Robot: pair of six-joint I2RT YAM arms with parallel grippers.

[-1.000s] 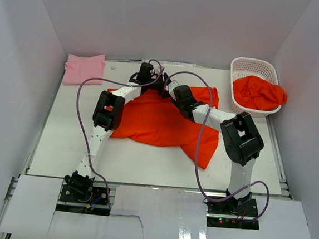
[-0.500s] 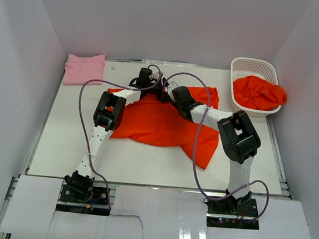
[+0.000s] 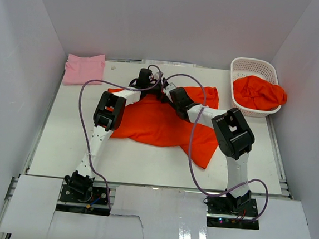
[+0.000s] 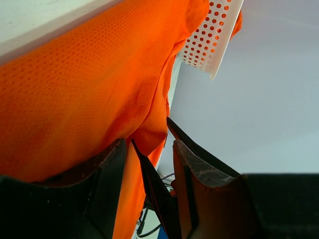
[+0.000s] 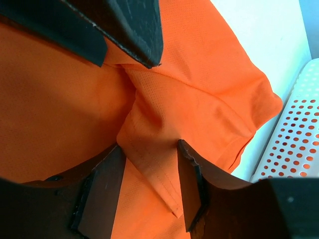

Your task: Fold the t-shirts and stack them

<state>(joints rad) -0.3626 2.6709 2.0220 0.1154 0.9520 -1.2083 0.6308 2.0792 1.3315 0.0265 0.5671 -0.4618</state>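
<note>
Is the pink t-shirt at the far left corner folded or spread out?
Folded: the pink t-shirt lies as a compact, flat rectangle with no sleeves showing.

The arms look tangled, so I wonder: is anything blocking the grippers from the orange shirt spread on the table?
Nothing visible does. The left gripper and right gripper both sit at the far edge of the orange shirt, tips facing, its cloth between their jaws.

orange t-shirt (image 5: pixel 199 74) in matt mesh cloth, basket (image 5: pixel 299 134) in smooth plastic
</note>
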